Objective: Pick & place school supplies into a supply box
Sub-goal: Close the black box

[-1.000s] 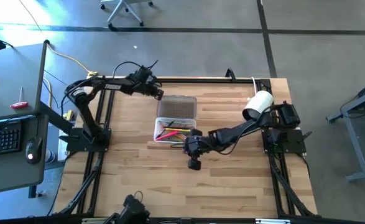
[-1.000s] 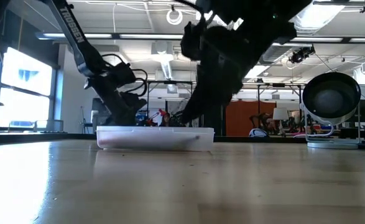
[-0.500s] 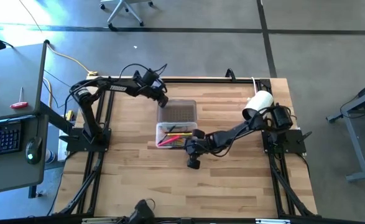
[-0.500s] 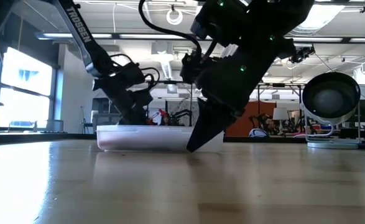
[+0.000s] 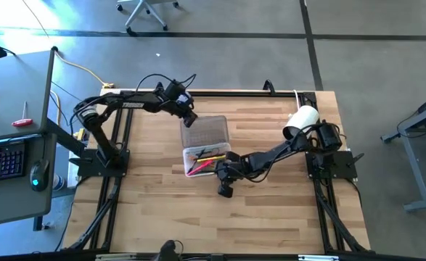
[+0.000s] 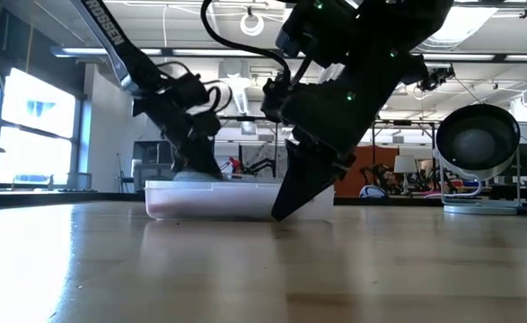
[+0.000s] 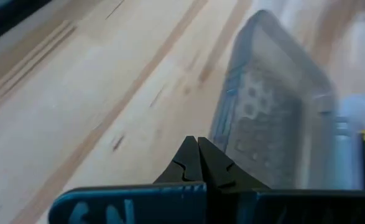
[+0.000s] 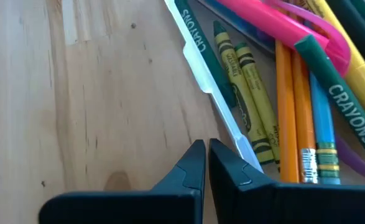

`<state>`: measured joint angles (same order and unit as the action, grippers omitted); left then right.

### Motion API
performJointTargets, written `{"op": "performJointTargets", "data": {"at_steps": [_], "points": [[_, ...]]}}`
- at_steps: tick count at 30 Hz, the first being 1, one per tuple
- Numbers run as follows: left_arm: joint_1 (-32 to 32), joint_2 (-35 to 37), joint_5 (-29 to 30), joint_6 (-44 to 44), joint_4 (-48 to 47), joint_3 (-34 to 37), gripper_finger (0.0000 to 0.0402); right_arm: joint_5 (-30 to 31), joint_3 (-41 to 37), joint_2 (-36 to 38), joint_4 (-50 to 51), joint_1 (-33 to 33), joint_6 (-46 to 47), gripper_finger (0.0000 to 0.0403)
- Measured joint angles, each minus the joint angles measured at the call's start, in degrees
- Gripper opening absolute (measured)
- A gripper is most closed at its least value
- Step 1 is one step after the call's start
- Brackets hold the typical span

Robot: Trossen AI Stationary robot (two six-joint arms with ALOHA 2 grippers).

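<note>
Clear supply box [image 5: 205, 161] | right gripper [image 5: 226, 174] fingers together at rim | left gripper [image 5: 188, 119] fingers together (lid edge)

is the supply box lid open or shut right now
Open. In the high view the grey lid lies flat behind the supply box, with pens showing inside.
</note>
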<state>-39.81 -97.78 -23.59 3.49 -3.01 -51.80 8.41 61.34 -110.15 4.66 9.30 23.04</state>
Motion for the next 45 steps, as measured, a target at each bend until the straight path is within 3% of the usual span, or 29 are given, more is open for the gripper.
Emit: {"op": "performJointTargets", "data": {"at_steps": [8, 19, 27, 31, 36, 39, 45], "points": [[4.22, 6.79, -0.05, -0.2, -1.83, -0.06, 0.001, -0.42, 0.0, -0.01, 0.22, 0.02, 1.56, 0.0], [15.27, 14.34, 6.28, 5.06, -2.57, -0.17, 0.001, -0.35, 0.0, -0.02, 0.24, 0.07, 1.6, 0.0], [23.71, 17.47, 5.18, 9.29, -4.93, 0.05, 0.001, 6.5, 0.0, -0.04, 0.54, -0.24, 1.41, 0.0], [28.38, 17.71, 10.13, 11.2, -7.22, 0.13, 0.001, 8.26, 0.0, -0.11, 0.42, -0.23, 1.41, 0.0], [33.24, 17.44, 17.89, 12.69, -11.8, 0.1, 0.0011, 7.37, 0.0, -0.11, 0.33, 0.18, 1.41, 0.0], [35.52, 17.36, 21.32, 14.2, -12.44, 0.1, 0.0011, 3.49, 0.0, -0.11, -0.29, 0.8, 1.57, 0.0], [37.62, 17.36, 23.05, 15.29, -12.39, 0.07, 0.0012, -4.05, 0.0, -0.11, -6.64, 4.01, -0.65, 0.0]]}}
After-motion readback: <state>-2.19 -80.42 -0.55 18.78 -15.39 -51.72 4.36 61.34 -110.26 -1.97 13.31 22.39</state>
